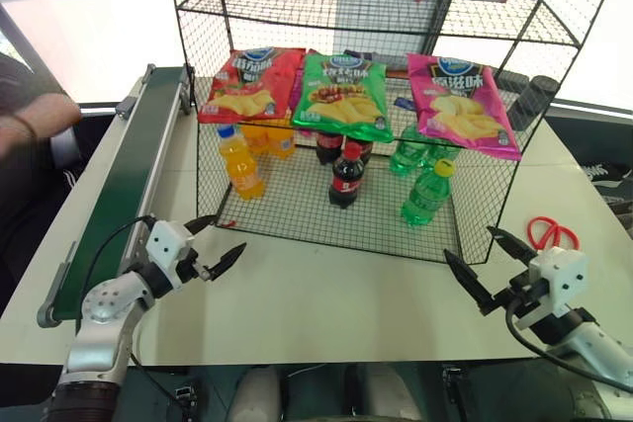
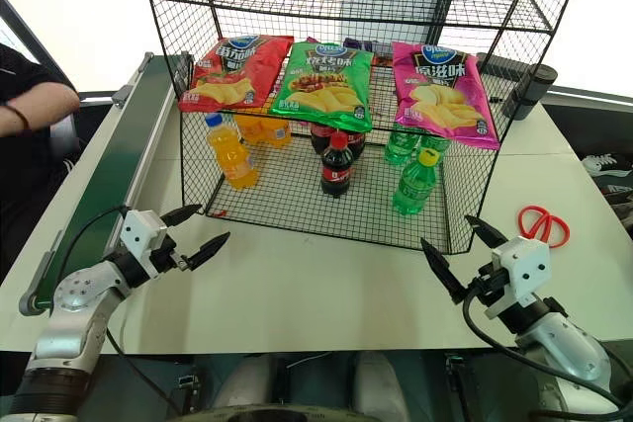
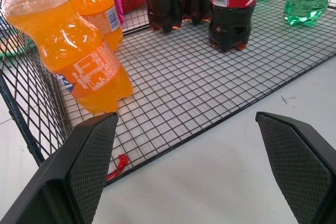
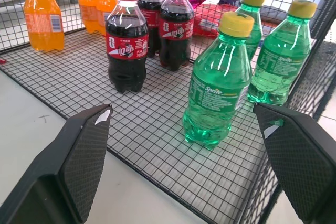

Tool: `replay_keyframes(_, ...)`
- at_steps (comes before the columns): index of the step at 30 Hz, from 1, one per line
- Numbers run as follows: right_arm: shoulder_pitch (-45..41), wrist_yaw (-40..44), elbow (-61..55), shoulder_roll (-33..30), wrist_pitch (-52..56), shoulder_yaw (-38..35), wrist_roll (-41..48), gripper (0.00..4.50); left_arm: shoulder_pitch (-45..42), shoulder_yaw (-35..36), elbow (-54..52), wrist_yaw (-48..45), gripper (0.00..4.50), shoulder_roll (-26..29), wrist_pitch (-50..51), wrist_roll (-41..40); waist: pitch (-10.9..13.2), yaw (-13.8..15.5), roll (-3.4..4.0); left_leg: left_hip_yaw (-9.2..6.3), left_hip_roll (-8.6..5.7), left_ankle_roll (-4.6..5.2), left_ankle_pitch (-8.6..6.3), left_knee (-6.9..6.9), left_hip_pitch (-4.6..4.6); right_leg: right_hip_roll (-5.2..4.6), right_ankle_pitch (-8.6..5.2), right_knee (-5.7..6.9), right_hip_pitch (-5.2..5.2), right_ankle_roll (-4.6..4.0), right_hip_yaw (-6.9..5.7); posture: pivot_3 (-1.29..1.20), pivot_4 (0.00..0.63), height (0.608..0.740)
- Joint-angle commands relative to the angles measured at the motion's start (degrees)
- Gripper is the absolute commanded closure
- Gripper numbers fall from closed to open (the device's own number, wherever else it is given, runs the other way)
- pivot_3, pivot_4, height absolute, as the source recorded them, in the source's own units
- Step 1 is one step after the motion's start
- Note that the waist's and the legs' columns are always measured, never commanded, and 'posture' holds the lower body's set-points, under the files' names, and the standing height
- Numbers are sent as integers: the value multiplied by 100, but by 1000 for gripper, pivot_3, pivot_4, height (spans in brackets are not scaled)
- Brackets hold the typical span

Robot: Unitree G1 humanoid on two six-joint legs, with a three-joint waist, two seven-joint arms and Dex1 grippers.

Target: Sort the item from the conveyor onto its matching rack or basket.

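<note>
Head view: green bottle (image 1: 427, 195) stands upright on the rack's (image 1: 465, 244) bottom shelf, right side, beside a cola bottle (image 1: 344, 177). Belt (image 1: 124, 185) at left. Left gripper (image 1: 211, 245) and right gripper (image 1: 484, 272) hover over the table (image 1: 326, 303) before the rack, jaws wide, holding nothing.

Left wrist: orange bottle (image 3: 68, 40) nearest.

Right wrist: green bottle straight ahead, two more behind.
</note>
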Motion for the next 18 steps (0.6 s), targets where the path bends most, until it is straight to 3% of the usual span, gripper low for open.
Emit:
replay_keyframes(1, 65, -41, -174, 20, -68, -72, 5, 22, -41, -11, -115, -13, 0, -1, -35, -6, 0, 0, -1, 0, 0, 0, 0, 0, 0, 0, 0, 0, 0, 0, 0, 0, 150, 740)
replay_keyframes(18, -61, -108, -140, 38, -42, 108, -56, 22, 9, -54, -184, -1, 0, -49, -14, -3, 0, -2, 0, 0, 1, 0, 0, 0, 0, 0, 0, 0, 0, 0, 0, 0, 150, 740)
